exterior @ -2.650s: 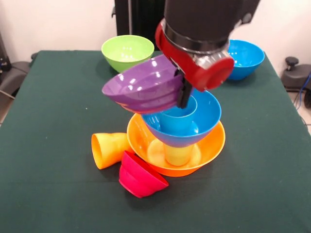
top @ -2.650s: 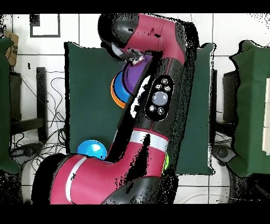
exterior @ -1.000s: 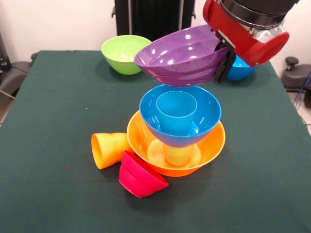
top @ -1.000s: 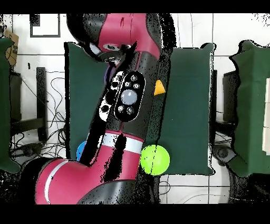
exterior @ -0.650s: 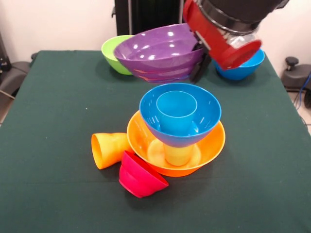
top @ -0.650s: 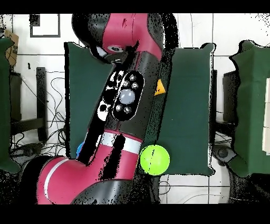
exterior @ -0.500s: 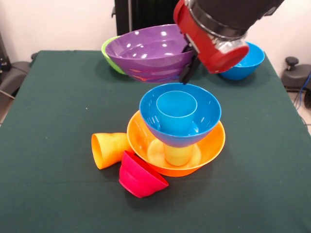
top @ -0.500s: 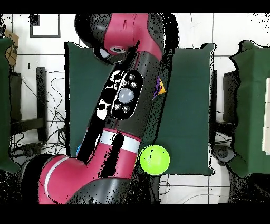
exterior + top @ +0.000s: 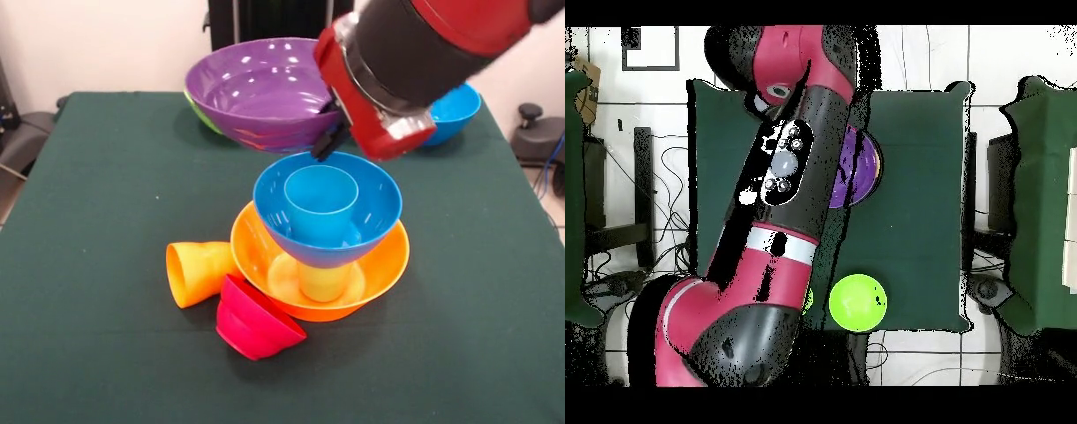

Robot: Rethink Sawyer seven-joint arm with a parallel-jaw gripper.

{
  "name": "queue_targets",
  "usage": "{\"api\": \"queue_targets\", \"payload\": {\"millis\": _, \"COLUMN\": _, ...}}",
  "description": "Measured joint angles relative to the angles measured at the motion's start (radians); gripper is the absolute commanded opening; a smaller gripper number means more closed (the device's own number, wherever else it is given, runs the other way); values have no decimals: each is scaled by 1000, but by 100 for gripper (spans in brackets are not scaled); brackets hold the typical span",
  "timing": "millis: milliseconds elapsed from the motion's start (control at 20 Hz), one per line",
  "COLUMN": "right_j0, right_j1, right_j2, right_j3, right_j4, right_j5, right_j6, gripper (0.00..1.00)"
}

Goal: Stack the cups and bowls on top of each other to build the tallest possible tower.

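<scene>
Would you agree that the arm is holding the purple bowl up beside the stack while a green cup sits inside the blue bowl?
Not quite: the cup inside the blue bowl is blue, not green, as the front view shows. The end effector does hold the purple bowl up beside the stack.

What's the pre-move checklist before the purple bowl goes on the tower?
1. Grip on purple bowl: ok, the hand pinches its rim on the picture's right side.
2. Bowl attitude: ok, mouth up, roughly level.
3. Bowl over the tower: not ok, in the front view it sits up and left of the blue bowl.
4. Tower state: ok, blue cup upright in the blue bowl, which stands on a yellowish cup in the orange bowl.
5. Loose pieces: ok, orange cup and red bowl lie tipped beside the base, outside it.
6. Clearance between purple bowl and blue cup: ok, the bowl's underside is higher than the cup's rim.
</scene>
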Motion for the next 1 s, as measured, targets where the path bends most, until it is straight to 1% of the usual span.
{"api": "queue_targets", "payload": {"millis": 150, "right_j0": -2, "right_j1": 30, "right_j2": -21, "right_j3": -37, "right_j4": 25, "right_j5": 25, "right_j6": 6, "gripper": 0}}
{"api": "queue_targets", "payload": {"millis": 200, "right_j0": -3, "right_j1": 56, "right_j2": -41, "right_j3": -70, "right_j4": 57, "right_j5": 40, "right_j6": 17, "gripper": 0}}
{"api": "queue_targets", "payload": {"millis": 350, "right_j0": -8, "right_j1": 100, "right_j2": -80, "right_j3": -128, "right_j4": 126, "right_j5": 56, "right_j6": 53, "gripper": 0}}
{"api": "queue_targets", "payload": {"millis": 500, "right_j0": -15, "right_j1": 132, "right_j2": -118, "right_j3": -169, "right_j4": 184, "right_j5": 63, "right_j6": 90, "gripper": 0}}
{"api": "queue_targets", "payload": {"millis": 550, "right_j0": -22, "right_j1": 156, "right_j2": -154, "right_j3": -202, "right_j4": 234, "right_j5": 64, "right_j6": 125, "gripper": 0}}
{"api": "queue_targets", "payload": {"millis": 600, "right_j0": -26, "right_j1": 168, "right_j2": -172, "right_j3": -217, "right_j4": 257, "right_j5": 64, "right_j6": 143, "gripper": 0}}
{"api": "queue_targets", "payload": {"millis": 900, "right_j0": -32, "right_j1": 201, "right_j2": -235, "right_j3": -251, "right_j4": 321, "right_j5": 65, "right_j6": 197, "gripper": 0}}
{"api": "queue_targets", "payload": {"millis": 1000, "right_j0": -30, "right_j1": 207, "right_j2": -253, "right_j3": -252, "right_j4": 328, "right_j5": 64, "right_j6": 203, "gripper": 0}}
